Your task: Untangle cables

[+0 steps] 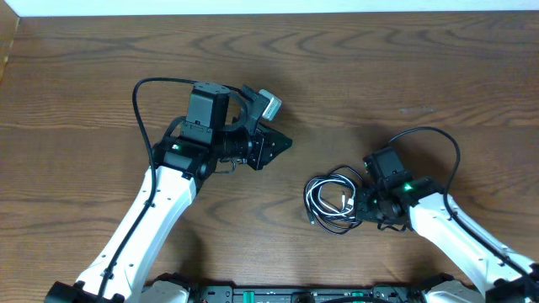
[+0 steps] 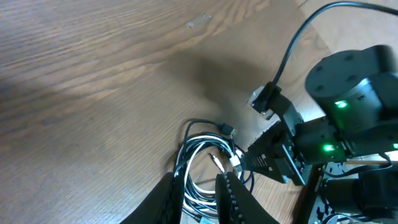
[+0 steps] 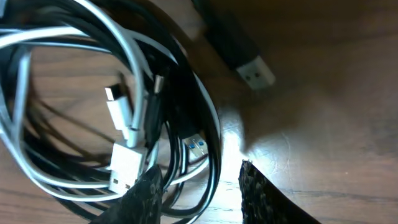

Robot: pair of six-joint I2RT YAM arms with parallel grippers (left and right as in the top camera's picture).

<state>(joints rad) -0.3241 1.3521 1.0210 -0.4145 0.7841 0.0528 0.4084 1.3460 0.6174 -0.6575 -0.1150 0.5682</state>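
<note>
Task status: barely begun, by the look of it. The cables [image 1: 331, 204] lie on the tabletop [image 1: 404, 76] in the lower centre-right of the overhead view as one bundle, black and white strands looped through one another. No cord is laid out on its own. In the right wrist view, a white plug end [image 3: 121, 165] sits inside the loops, and a black cord with a silver plug [image 3: 252, 71] trails off at the upper right, the only end clear of the mass. The right hand [image 1: 364, 209] is at the bundle's right edge. Its fingers are parted, and a black loop passes through the gap between them. The pads do not appear to pinch it, so I judge nothing is held. The left hand [image 1: 278, 143] is at upper centre of the overhead view, well apart from the cables. Its fingers show a narrow gap and carry nothing. Outstanding: secure one cord, draw it free of the loops, and set black and white apart. All of the separation is left to do.
</note>
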